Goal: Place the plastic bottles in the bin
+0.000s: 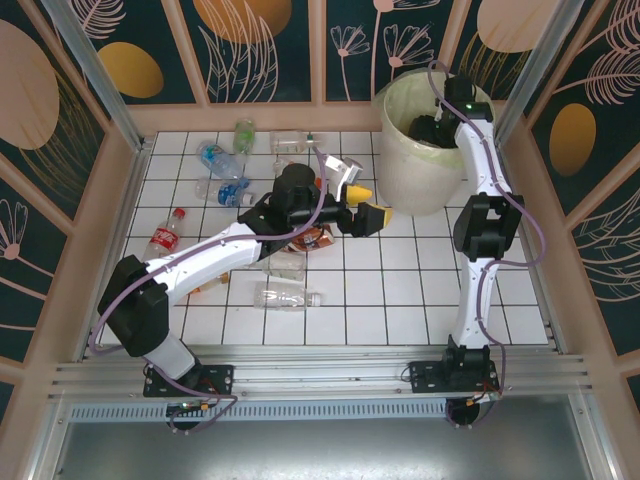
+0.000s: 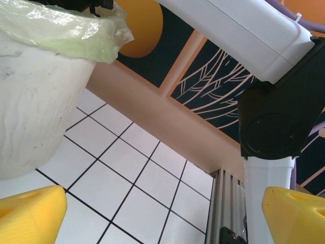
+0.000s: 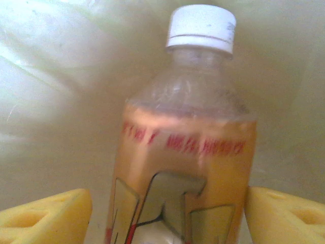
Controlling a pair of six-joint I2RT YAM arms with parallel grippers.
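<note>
The right claw (image 3: pixel 170 216), down inside the large round cream-white bin (image 1: pixel 405 170) with its pale yellow-green bag liner (image 3: pixel 51 101), stands parted around a clear plastic bottle (image 3: pixel 188 152) with an orange label and white cap. One yellow pad (image 3: pixel 51 218) is clear of the bottle; the other seems to touch it, though blur leaves that unsure. The left claw (image 2: pixel 165 203) gapes wide and empty just beside the bin's wall. More plastic bottles (image 1: pixel 288 296) lie on the white tiled table (image 1: pixel 400 290).
</note>
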